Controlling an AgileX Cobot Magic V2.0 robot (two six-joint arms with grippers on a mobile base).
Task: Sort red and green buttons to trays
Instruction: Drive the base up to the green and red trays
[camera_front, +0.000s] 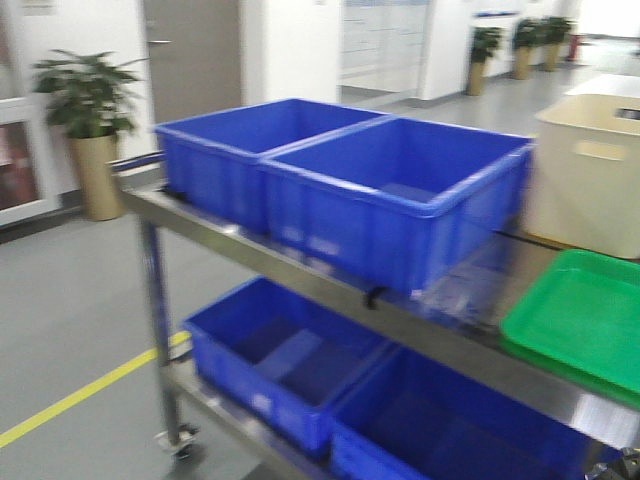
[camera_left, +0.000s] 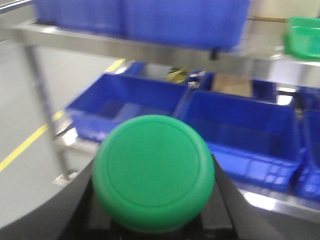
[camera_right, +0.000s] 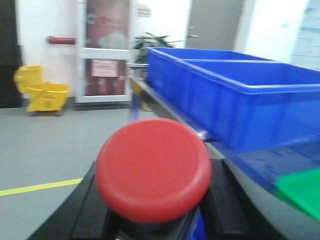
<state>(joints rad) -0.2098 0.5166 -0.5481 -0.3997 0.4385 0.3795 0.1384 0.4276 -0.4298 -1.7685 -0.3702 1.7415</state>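
Note:
In the left wrist view my left gripper (camera_left: 153, 200) is shut on a large round green button (camera_left: 153, 172), its face toward the camera and the black jaws on either side. In the right wrist view my right gripper (camera_right: 155, 200) is shut on a large round red button (camera_right: 153, 167) in the same way. A green tray (camera_front: 585, 325) lies on the top shelf of the steel cart at the right. It also shows in the left wrist view (camera_left: 303, 36) and the right wrist view (camera_right: 302, 192). No red tray is in view. Neither gripper shows in the front view.
A steel cart (camera_front: 300, 275) holds two blue bins (camera_front: 400, 200) on top and more blue bins (camera_front: 285, 355) on the lower shelf. A cream bin (camera_front: 590, 170) stands behind the green tray. A potted plant (camera_front: 90, 130) and yellow floor line (camera_front: 80, 395) are at left.

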